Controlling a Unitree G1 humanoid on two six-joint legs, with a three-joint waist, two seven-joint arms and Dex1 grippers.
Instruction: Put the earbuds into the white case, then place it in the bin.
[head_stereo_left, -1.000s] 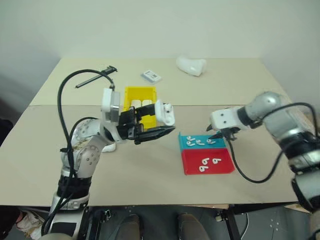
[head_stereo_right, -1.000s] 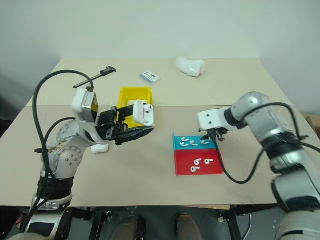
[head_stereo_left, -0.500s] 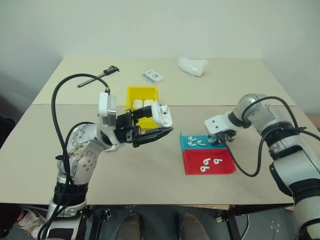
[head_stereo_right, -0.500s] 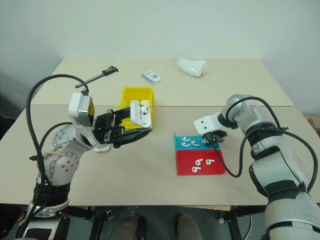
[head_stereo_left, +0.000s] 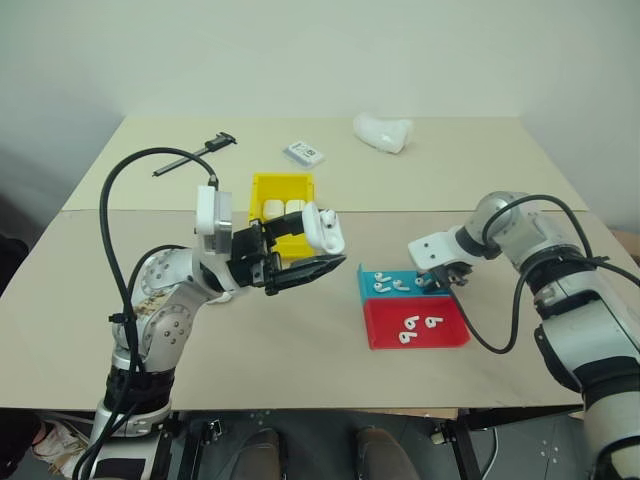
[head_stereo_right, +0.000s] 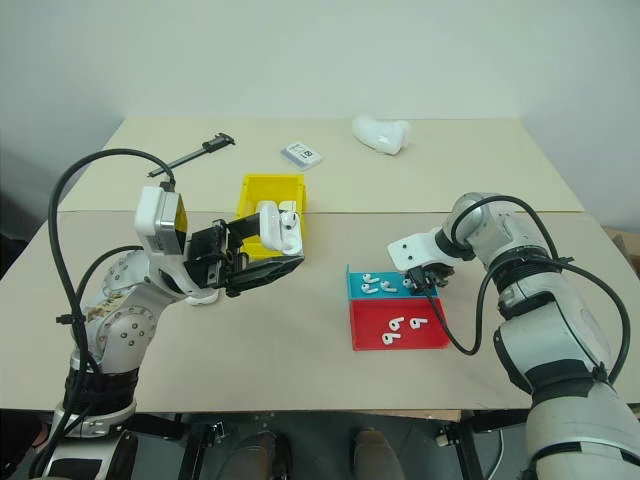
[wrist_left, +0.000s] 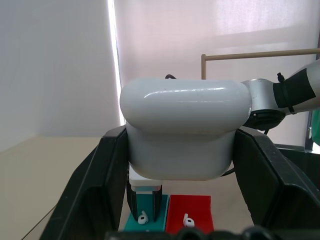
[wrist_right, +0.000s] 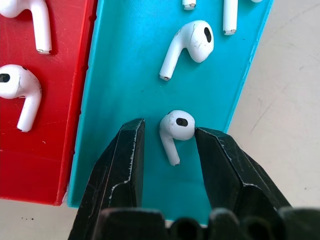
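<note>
With one of the earbuds (wrist_right: 176, 127) lying on the blue tray (wrist_right: 130, 80) between our right end effector's (wrist_right: 169, 140) half-open fingers, now lower than a second ago, we should close squarely while our left end effector (wrist_left: 182, 170), clamped on the white case (wrist_left: 185, 127), holds above the table (head_stereo_left: 300, 340).

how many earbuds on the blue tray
4: one earbud inside the open right tool, one just beyond it, two further along the blue tray; more may be hidden.
</note>
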